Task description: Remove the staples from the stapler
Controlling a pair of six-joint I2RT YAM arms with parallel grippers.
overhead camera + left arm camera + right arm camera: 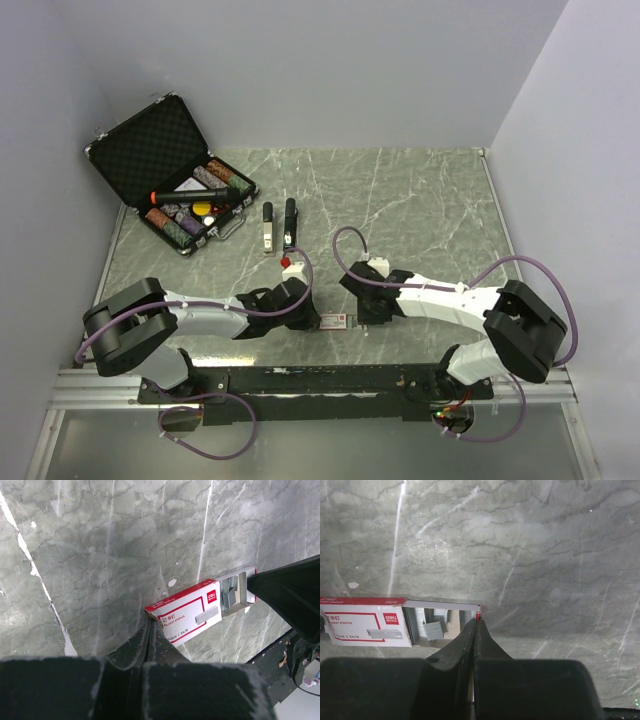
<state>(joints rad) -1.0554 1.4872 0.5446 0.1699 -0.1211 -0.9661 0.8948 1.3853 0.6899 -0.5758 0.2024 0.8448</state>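
at the far left, an open black case (150,150) is sitting on the marble table (420,210) with small things inside it. it is not part of the job.

a bit to the right, the stapler (290,220) is lying on the table, well apart from both arms. it is looking like two long parts side by side, so it may be open, but it is too small to be sure. nothing is touching it.

next, the left gripper (149,625) is resting at the left end of a red and white staple box (187,617). its fingers are pressed tight together, with the tip touching the box end. it is not clear if a thin flap is being pinched.

the box's little tray (440,622) is sticking out on the right side, with some staples (230,595) lying in it.

at the right, the right gripper (476,622) is touching the tray's end. its fingers are clenched too, maybe on the thin edge, but that is hard to tell.

the step in hand is looking like work on the box, not on the stapler. it is not possible to tell if the stapler is holding any staples. the next move is probably calling for the right arm to open its fingers briefly and close them again, still working at the box.
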